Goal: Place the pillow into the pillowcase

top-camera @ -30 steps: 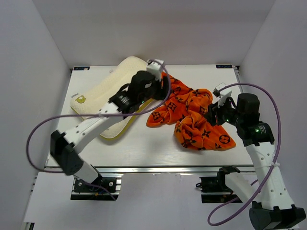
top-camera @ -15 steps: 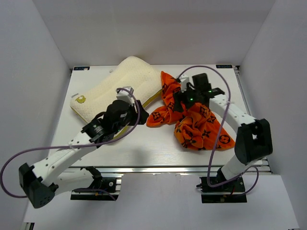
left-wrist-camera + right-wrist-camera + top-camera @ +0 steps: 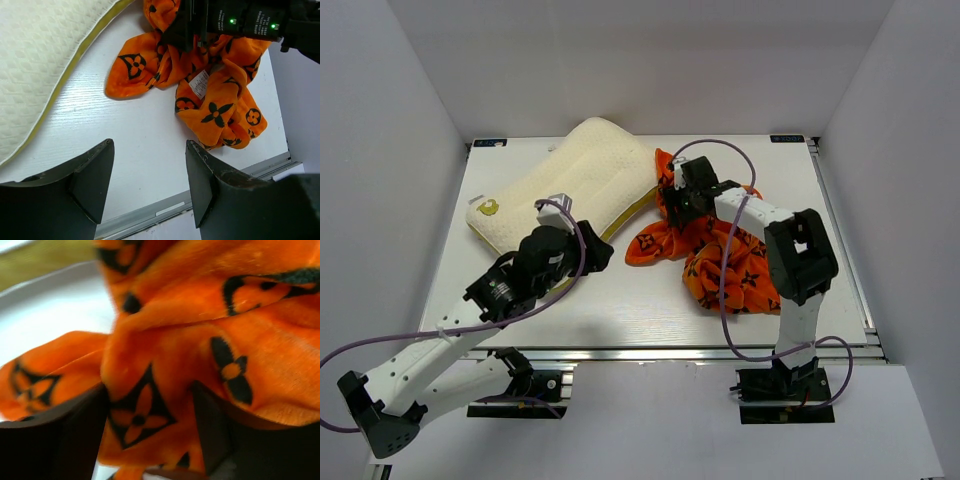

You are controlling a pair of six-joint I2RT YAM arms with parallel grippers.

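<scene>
The cream pillow [image 3: 570, 180] with its yellow side band lies at the back left, seen in the left wrist view as the pillow [image 3: 40, 60]. To its right, the orange pillowcase [image 3: 730, 265] with black motifs lies crumpled on the table. My right gripper [image 3: 675, 200] is down at the pillowcase's far-left end. In its wrist view the right gripper [image 3: 150, 415] stands open, and a fold of the pillowcase [image 3: 200, 340] bulges between its fingers. My left gripper [image 3: 595, 250] hovers open and empty by the pillow's near edge. The left gripper [image 3: 150, 170] looks down at the pillowcase [image 3: 220, 105].
The white table [image 3: 620, 300] ends in a metal rail along its near edge [image 3: 165, 210]. White walls close in the left, back and right sides. The right arm [image 3: 250, 20] lies across the pillowcase's far part. A small white tag [image 3: 199, 84] shows on the fabric.
The left arm pulled back from the pillow toward the near left. The right arm swung from the right side to the pillowcase's far-left end, and its jaws widened around a fold.
</scene>
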